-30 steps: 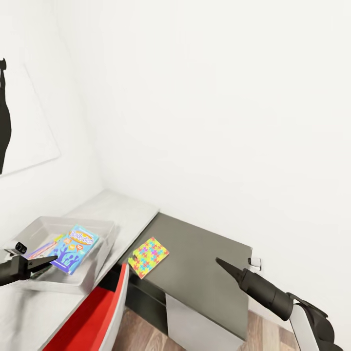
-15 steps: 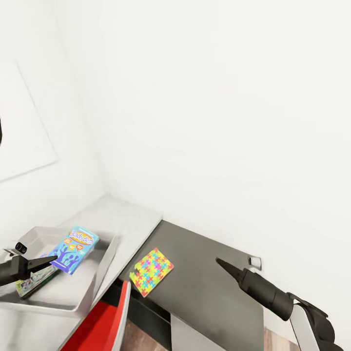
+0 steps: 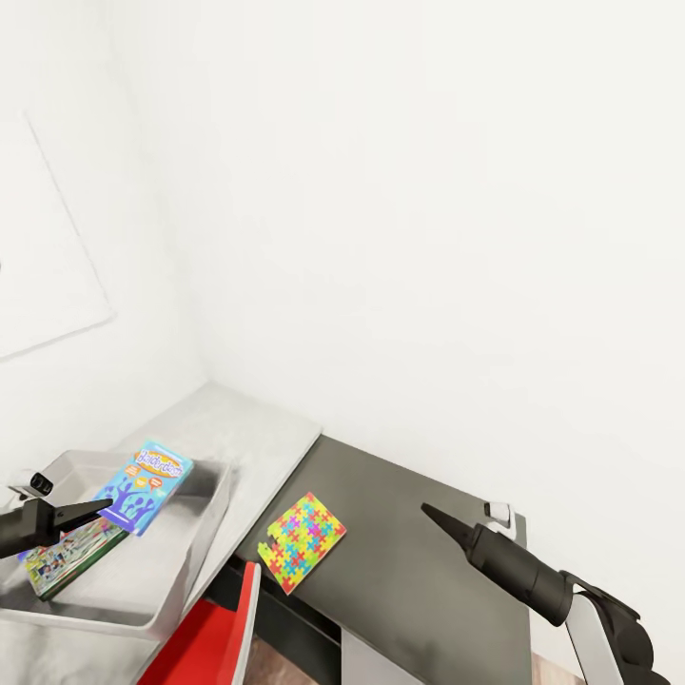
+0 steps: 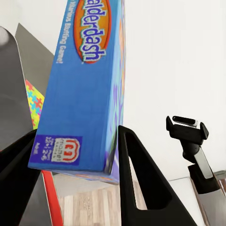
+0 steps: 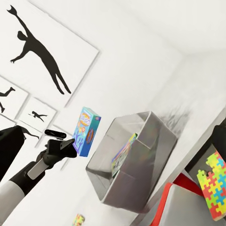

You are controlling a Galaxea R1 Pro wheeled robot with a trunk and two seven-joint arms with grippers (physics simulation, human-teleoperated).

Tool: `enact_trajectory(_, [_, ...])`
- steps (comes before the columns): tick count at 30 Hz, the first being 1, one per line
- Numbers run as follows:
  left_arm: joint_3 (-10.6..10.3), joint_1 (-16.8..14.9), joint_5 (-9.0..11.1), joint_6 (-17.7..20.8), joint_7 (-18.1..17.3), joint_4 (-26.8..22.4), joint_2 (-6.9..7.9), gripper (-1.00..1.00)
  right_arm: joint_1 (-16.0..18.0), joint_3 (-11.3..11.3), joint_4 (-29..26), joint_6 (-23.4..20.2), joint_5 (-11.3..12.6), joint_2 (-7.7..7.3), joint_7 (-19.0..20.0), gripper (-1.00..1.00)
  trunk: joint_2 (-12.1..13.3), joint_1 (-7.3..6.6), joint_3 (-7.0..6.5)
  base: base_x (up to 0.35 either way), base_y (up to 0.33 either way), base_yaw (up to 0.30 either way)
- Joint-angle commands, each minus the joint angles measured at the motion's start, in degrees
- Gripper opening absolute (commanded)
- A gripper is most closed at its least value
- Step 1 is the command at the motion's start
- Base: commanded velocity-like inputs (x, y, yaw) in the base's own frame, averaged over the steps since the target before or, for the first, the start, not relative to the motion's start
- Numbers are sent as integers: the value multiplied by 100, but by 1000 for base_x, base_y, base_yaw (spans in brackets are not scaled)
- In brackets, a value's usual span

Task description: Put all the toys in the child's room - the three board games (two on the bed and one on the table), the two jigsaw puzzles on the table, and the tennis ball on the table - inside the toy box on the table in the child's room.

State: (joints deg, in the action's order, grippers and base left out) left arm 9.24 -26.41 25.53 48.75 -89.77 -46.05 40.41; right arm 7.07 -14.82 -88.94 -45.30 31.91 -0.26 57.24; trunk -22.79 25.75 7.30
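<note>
My left gripper is shut on the blue board game, which it holds tilted above the light-grey toy box on the table. In the left wrist view the blue board game sits between both fingers. A green printed board game lies inside the box. One jigsaw puzzle lies flat on the lower dark-grey section. My right gripper hovers over that section, right of the puzzle, open with nothing in it. The right wrist view shows the toy box and the held game.
A red chair stands against the desk's front, just below the toy box and puzzle. White walls meet in a corner behind the desk. Black dancer pictures hang on the wall. A small colourful item lies farther off.
The whole view has shifted: the desk, toy box and puzzle sit differently in the picture and the green game in the box has come into sight. Both arms keep their pose.
</note>
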Motion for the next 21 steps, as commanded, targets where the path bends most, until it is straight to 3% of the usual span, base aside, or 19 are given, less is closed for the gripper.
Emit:
enact_trajectory(1, [-4, -4, -17, 62, -23, 0, -1, -100, 5, -3, -1, -31, 17, 0, 6, 100, -12, 3, 12, 2, 2, 0])
enact_trajectory(8, [-15, -8, -75, 99, -23, 12, -52, -100, 5, -3, -1, -26, 16, 9, -18, 100, -12, 3, 12, 0, 0, 0])
enact_trajectory(11, [-12, -11, -136, 117, 609, 16, -90, -100, 5, -3, 6, -23, 13, 24, -115, 100, -12, 3, 12, 0, 0, 0])
enact_trajectory(15, [8, -13, -118, 100, 1833, 10, -148, -100, 5, -3, 7, -29, 24, 32, -367, 100, -12, 3, 12, 0, 0, 0])
enact_trajectory(17, [17, -13, -113, 103, 2082, 9, -160, -100, 5, -3, 8, -30, 28, 25, -411, 100, -12, 3, 12, 0, 0, 0])
enact_trajectory(21, [28, -13, -130, 86, 2231, 9, -209, -100, 5, -3, 8, -31, 26, 20, -436, 100, -12, 3, 12, 0, 0, 0])
